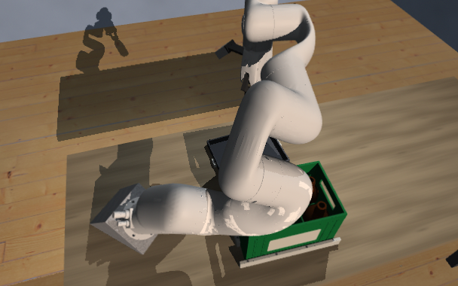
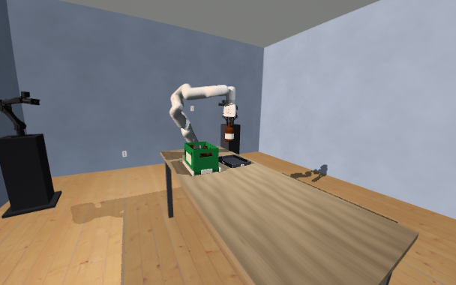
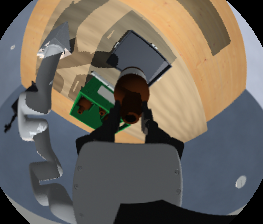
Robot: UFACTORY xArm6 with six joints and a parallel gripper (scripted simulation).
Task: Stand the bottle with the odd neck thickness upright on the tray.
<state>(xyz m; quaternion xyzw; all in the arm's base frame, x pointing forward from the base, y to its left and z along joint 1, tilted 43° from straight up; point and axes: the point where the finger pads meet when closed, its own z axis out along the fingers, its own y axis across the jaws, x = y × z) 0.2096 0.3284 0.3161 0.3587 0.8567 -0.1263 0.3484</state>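
Observation:
My gripper (image 2: 229, 122) (image 3: 131, 107) is shut on the neck of a brown bottle (image 2: 229, 133) (image 3: 132, 89) with a pale label. It hangs nearly upright, clear above the table. In the top view my arm hides this bottle. The green crate (image 1: 334, 225) (image 2: 206, 165) (image 3: 91, 95) stands level; brown bottles show inside, one (image 1: 321, 208) (image 3: 84, 105) near a corner. Their full number is hidden. The dark tray (image 1: 218, 149) (image 2: 233, 161) (image 3: 139, 51) lies flat beside the crate, with no bottle visible on it. Neck thickness differences cannot be told.
A pale strip (image 1: 289, 254) runs along the crate's foot. In the top view my arm (image 1: 269, 207) passes over part of the crate and tray. A black pedestal (image 2: 24, 170) with a small arm stands off the table.

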